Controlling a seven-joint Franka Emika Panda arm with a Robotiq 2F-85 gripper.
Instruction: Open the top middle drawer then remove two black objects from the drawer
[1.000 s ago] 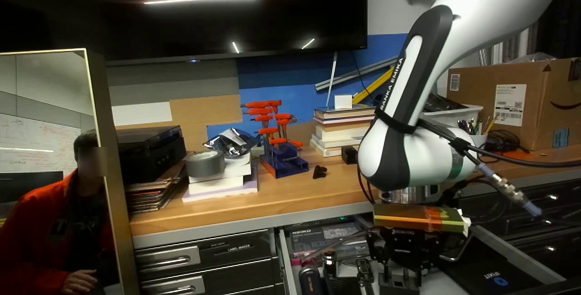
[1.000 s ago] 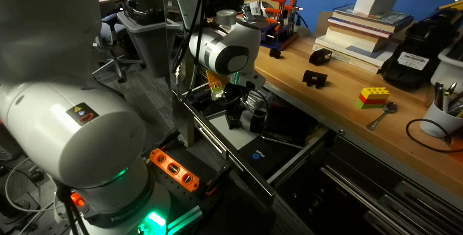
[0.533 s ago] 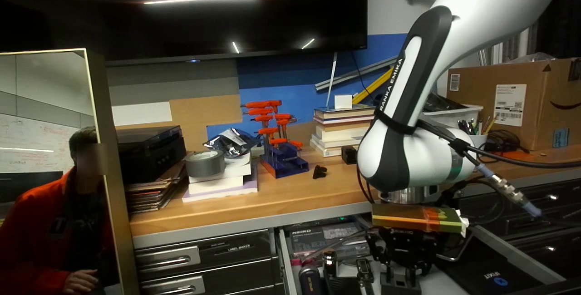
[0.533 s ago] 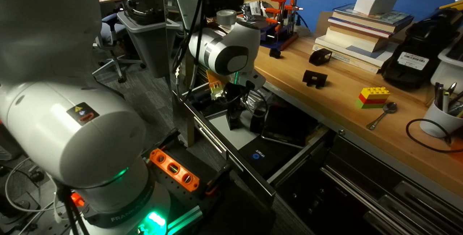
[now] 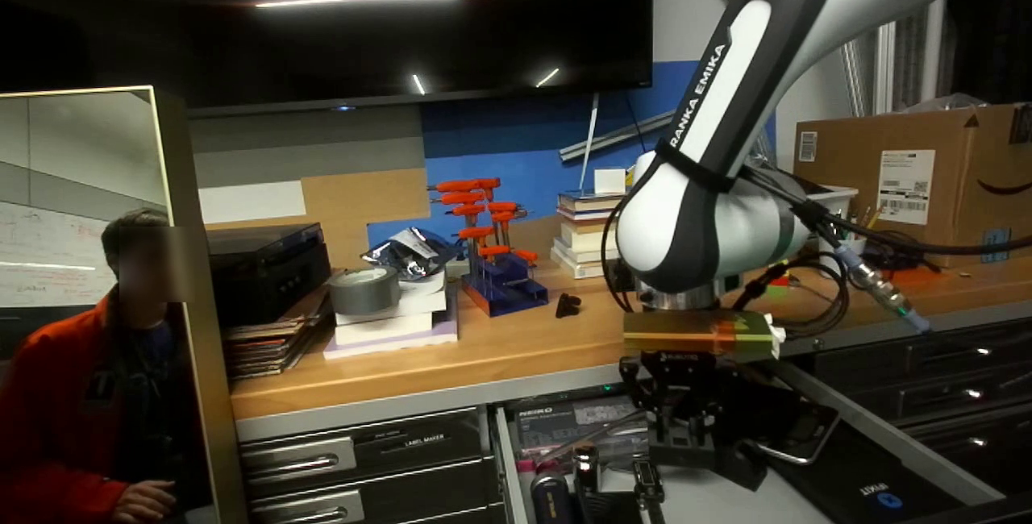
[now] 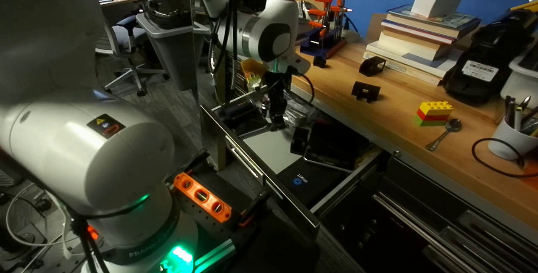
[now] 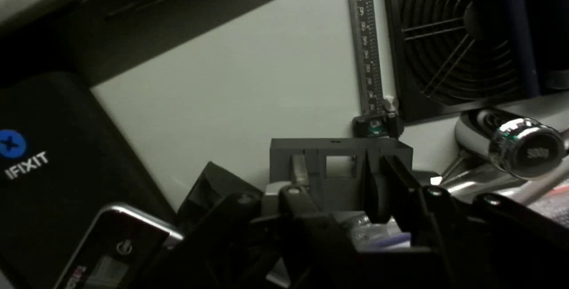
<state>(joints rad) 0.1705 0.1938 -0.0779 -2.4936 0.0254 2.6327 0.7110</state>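
The top middle drawer (image 6: 294, 208) stands pulled open, its long silvery bar handle (image 6: 246, 161) on the front. My gripper (image 5: 681, 430) is above the drawer's inside; it also shows in an exterior view (image 6: 275, 121). In the wrist view the gripper (image 7: 342, 169) has its fingers (image 7: 299, 171) closed into a black piece (image 7: 342, 144) with a square hole. The held black piece (image 5: 681, 454) looks raised off the drawer bottom. A second black piece (image 5: 742, 464) lies tilted in the drawer beside it, also in the wrist view (image 7: 212, 186), partly hidden there by the gripper.
The drawer also holds a caliper (image 7: 366, 49), a round-grilled black box (image 7: 444, 35), a chrome weight (image 7: 524, 144) and a black IFIXIT case (image 7: 66, 155). On the wooden tabletop (image 6: 403, 130) are black brackets (image 6: 365, 91), toy bricks (image 6: 435, 113), a spoon (image 6: 445, 132) and books (image 6: 420, 40).
My gripper has risen with the black piece in it and shifted toward the tabletop. The second black piece stays in the drawer and now shows in both exterior views.
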